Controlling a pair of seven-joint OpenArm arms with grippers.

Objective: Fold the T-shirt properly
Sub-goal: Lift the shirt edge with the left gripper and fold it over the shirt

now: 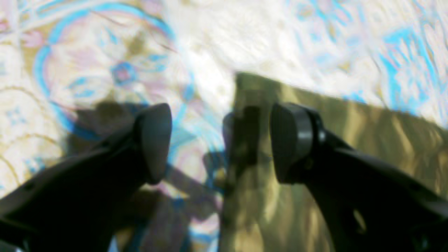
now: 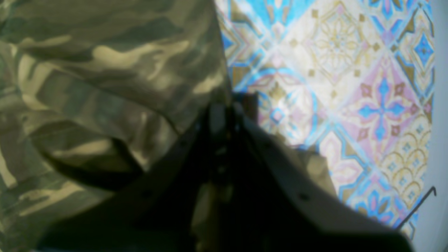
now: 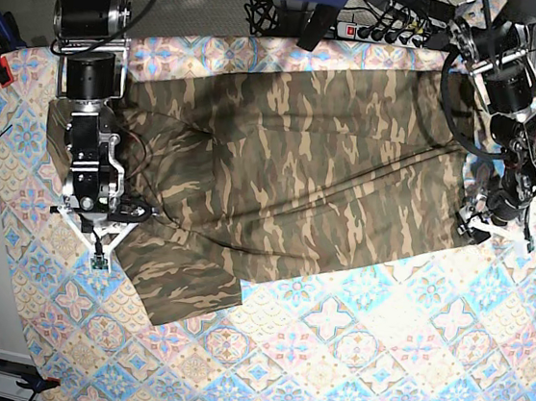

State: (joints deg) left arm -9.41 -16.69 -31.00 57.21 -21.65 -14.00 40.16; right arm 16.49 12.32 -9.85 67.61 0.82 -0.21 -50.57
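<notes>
Now the camouflage olive-and-tan fabric T-shirt (image 3: 290, 174) lies spread across the tiled tablecloth (image 3: 375, 368); right gripper (image 2: 224, 117) pinches its nine-o'clock sleeve edge, left gripper (image 1: 220, 140) gapes at three o'clock and should clamp before both lift evenly

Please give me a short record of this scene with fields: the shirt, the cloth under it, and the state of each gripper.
shirt: camouflage T-shirt, spread across the far half of the table, one sleeve pointing toward the near side on the base view's left
cloth: tile-patterned tablecloth under the shirt
left gripper: jaws open, straddling a shirt edge, not closed on it
right gripper: jaws shut on the shirt edge near the sleeve
fold progress: no fold is visible yet
</notes>
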